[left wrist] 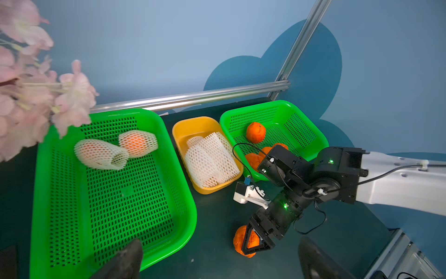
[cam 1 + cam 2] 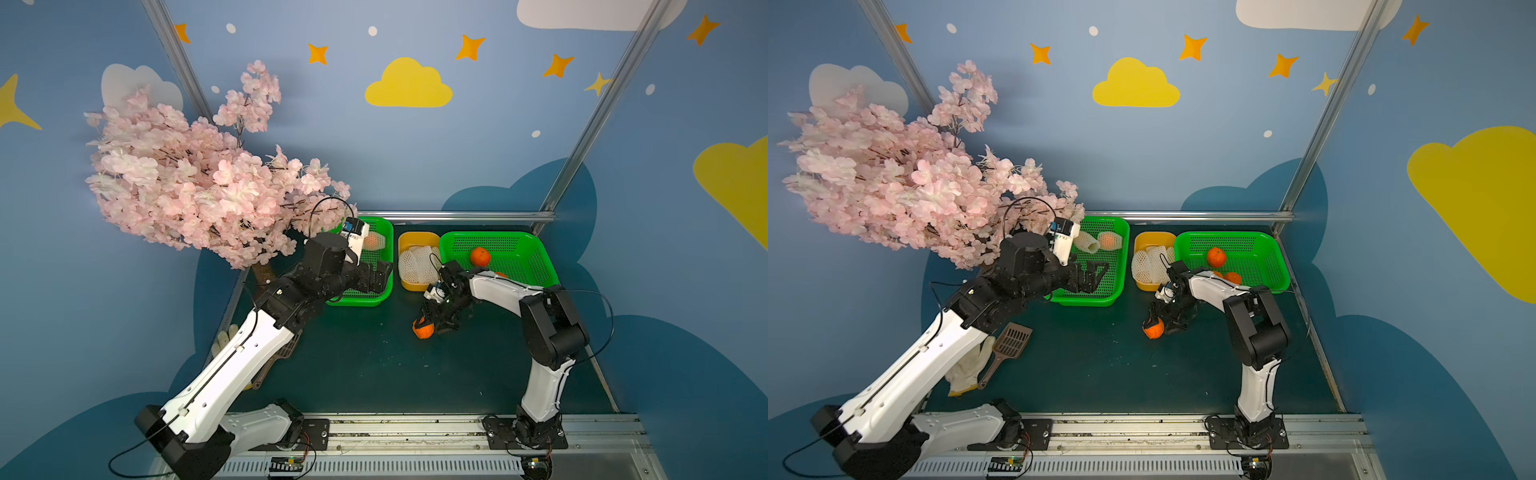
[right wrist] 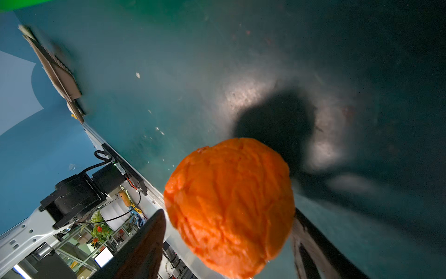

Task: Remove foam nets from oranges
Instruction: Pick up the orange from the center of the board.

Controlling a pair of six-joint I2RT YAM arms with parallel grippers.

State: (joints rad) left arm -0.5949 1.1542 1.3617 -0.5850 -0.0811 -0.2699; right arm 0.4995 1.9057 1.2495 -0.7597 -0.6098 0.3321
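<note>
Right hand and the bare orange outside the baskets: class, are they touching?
Touching. The right wrist view shows the orange squeezed between both fingers of the right hand, with no gap on either side.

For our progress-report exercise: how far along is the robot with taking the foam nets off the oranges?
Done: empty foam nets fill the yellow tub, and bare oranges lie in the right basket. In hand: the right gripper grips a freed orange over the table; the left gripper is open. Left: two netted oranges in the left basket.
</note>
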